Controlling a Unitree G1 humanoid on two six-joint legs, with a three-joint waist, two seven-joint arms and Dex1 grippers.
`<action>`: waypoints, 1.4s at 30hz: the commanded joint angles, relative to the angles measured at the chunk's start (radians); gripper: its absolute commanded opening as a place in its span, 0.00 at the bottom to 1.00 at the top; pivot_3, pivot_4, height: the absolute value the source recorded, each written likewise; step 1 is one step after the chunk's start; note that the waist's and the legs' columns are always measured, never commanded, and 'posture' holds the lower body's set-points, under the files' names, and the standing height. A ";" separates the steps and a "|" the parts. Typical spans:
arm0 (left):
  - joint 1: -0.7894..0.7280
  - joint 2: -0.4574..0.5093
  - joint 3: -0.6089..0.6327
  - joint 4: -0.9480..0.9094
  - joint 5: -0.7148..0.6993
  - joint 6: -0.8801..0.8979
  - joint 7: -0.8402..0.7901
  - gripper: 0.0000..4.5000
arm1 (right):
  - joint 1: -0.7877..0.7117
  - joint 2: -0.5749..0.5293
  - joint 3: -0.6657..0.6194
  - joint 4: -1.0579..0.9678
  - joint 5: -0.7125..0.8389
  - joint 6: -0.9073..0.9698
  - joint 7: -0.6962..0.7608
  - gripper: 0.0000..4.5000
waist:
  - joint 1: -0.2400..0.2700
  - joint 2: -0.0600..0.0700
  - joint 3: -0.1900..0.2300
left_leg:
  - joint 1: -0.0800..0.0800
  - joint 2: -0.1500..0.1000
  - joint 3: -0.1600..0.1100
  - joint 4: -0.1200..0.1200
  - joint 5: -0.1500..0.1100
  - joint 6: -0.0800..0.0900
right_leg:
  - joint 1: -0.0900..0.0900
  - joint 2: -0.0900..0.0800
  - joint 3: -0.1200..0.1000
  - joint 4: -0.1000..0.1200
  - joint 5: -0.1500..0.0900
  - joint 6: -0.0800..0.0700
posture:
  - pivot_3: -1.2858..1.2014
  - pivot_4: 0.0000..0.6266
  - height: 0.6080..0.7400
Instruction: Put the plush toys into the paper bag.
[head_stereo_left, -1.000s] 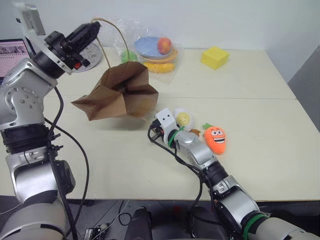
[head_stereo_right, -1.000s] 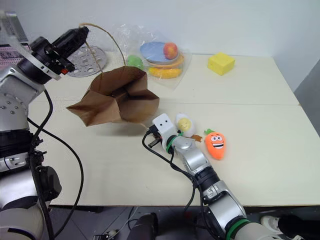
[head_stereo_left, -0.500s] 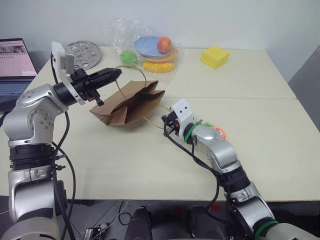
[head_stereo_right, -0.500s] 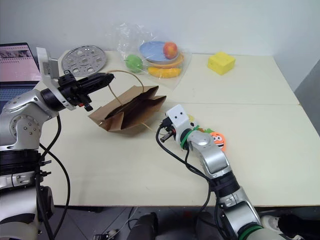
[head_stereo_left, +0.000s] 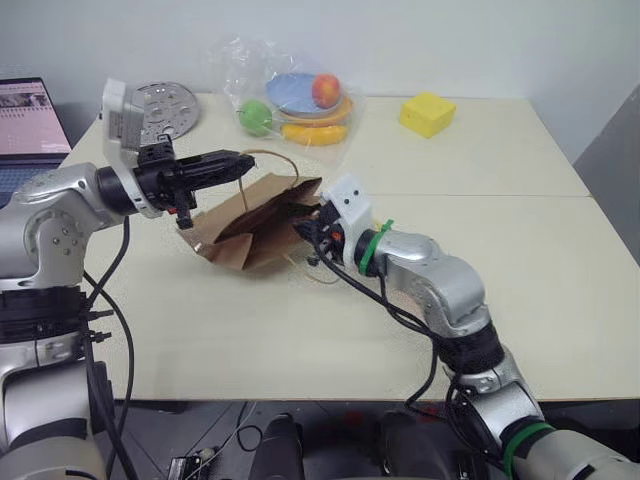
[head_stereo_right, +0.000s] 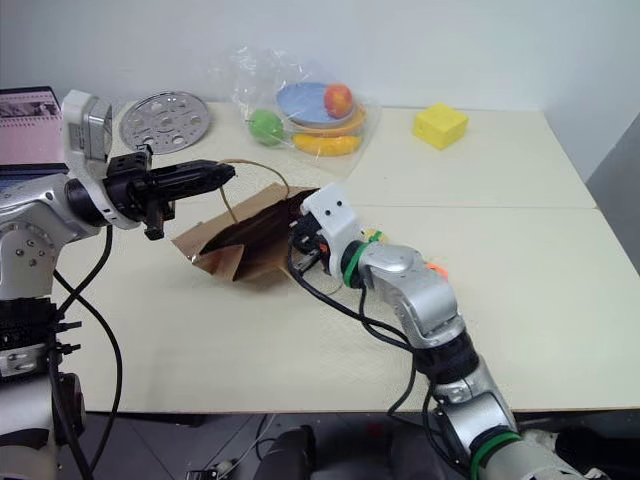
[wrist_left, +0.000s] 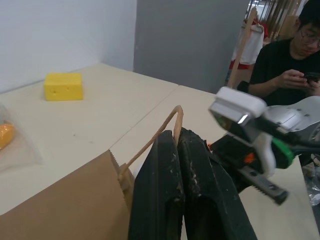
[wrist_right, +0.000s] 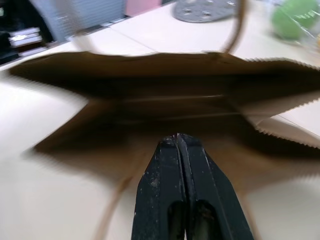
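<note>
The right arm (head_stereo_right: 400, 285) hides most of the plush toys: just behind it, only slivers of the carrot (head_stereo_right: 433, 268) and the egg (head_stereo_right: 372, 236) peek out.

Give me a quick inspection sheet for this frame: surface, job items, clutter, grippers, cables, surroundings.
Surface: cream table, seam across it.
Job's things: paper bag lying on its side, mouth toward the right gripper; carrot toy mostly hidden behind the right arm; egg toy cannot tell.
Clutter: yellow block, plastic-wrapped fruit, perforated metal disc.
Grippers: left gripper shut on the bag handle; right gripper shut, empty, at the bag mouth.
Cables: black cables along both arms.
Surroundings: laptop, seated person.
</note>
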 joint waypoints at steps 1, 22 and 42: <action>0.000 0.019 0.029 -0.054 -0.020 0.001 0.009 0.00 | -0.046 0.055 -0.012 0.161 -0.036 -0.154 -0.049 0.01 | 0.000 0.000 0.000 | 0.000 0.000 0.000 0.000 0.000 0.000 | 0.000 0.000 0.000 0.000 0.000 0.000 | 0.52 0.24 1.00; -0.115 -0.087 0.237 0.001 -0.027 -0.098 0.408 0.00 | -0.007 0.119 0.093 0.642 -0.206 -0.378 -0.057 0.01 | -0.008 -0.004 -0.002 | 0.012 0.000 0.000 -0.002 0.001 0.000 | 0.010 0.000 0.001 0.000 0.000 0.000 | 0.52 0.24 1.00; 0.003 -0.081 0.069 -0.099 0.046 -0.131 0.364 0.00 | -0.003 0.102 0.034 0.482 -0.157 -0.359 -0.008 0.01 | -0.003 -0.005 -0.003 | 0.011 0.000 0.000 -0.005 0.004 -0.002 | 0.009 0.000 0.001 0.000 0.001 -0.001 | 0.52 0.24 1.00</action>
